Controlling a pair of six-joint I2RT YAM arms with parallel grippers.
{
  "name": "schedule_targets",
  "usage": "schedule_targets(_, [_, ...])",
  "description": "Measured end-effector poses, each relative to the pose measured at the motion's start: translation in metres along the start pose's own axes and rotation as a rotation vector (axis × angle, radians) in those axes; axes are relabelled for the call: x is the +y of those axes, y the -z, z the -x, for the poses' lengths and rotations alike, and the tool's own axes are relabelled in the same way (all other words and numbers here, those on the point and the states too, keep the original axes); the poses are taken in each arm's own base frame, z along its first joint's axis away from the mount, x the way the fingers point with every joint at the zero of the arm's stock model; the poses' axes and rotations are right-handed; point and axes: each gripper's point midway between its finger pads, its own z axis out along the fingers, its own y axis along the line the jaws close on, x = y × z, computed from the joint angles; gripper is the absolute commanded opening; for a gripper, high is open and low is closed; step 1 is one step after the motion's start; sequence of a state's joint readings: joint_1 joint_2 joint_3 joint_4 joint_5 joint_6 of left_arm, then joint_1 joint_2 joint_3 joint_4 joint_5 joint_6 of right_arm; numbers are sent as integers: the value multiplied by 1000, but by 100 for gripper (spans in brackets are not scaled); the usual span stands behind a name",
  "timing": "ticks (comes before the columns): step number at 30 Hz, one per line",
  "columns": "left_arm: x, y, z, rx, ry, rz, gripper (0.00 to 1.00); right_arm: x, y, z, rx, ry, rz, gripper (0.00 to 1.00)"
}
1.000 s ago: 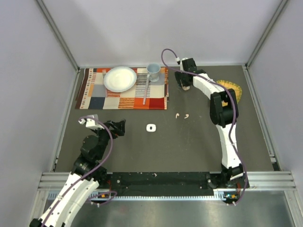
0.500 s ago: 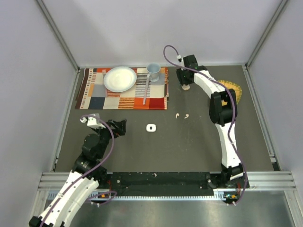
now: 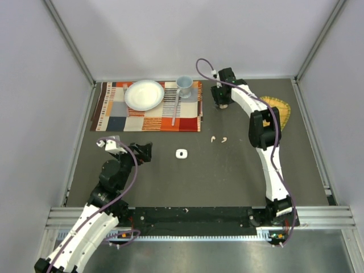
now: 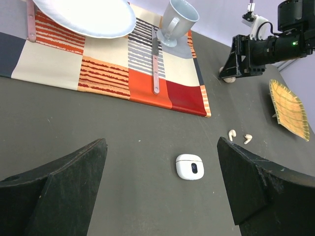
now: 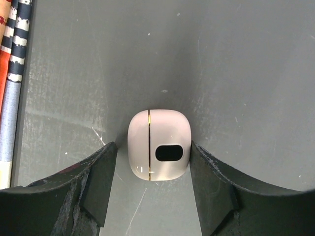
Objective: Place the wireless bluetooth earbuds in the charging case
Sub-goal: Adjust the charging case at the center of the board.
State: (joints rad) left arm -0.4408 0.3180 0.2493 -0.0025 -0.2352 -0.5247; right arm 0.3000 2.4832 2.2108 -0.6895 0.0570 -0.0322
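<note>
two earbuds point(image 4: 232, 133) are lying on the dark grey table point(image 3: 170, 182), side by side but not touching. they are tiny, cream-white and comma-shaped, each a rounded head with a short stem. they are sitting out in the open, to the right of the white charging case point(image 4: 190, 166) and nearer the right arm's side. that case is resting flat on the table, a small rounded square with a dark oval on its top face. both buds are looking much smaller than it.

the left gripper point(image 4: 162, 142) is hanging over the near left part of the table with its fingers point(image 4: 74, 187) spread wide and nothing between them. the white charging case is showing ahead of it, and the buds are well apart from it.

the right gripper point(image 3: 221, 104) is reaching to the far side of the table, just off the corner of the striped placemat point(image 3: 131, 116). it is straddling a second, pinkish-cream case point(image 5: 159, 145), which has a thin gold seam line and a dark oval. the jaws are standing partway open. a sliver of table is showing between the left-hand finger and the case, while the other finger is looking right up against it, so no grip is showing. this case is lying flat on the table too.

a white plate point(image 3: 144, 94) and a pale cup point(image 3: 184, 85) are sitting on the placemat.
</note>
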Motion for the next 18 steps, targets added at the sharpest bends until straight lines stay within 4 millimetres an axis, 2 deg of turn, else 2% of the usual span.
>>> schedule_targets(2, [0, -1, -1, 4, 0, 3, 99, 0, 0, -3, 11, 1, 1, 58])
schedule_targets(3, [1, -1, -2, 6, 1, 4, 99, 0, 0, -3, 13, 1, 1, 53])
schedule_targets(5, [1, -2, -3, 11, 1, 8, 99, 0, 0, -2, 13, 2, 0, 50])
schedule_targets(10, [2, -3, -5, 19, -1, 12, 99, -1, -1, 2, 8, 1, -4, 54])
schedule_targets(12, [2, -3, -5, 19, -1, 12, 99, -1, 0, 4, 4, 1, -7, 60])
schedule_targets(18, [2, -4, -6, 24, -2, 14, 99, -3, 2, 9, -4, 0, -16, 61])
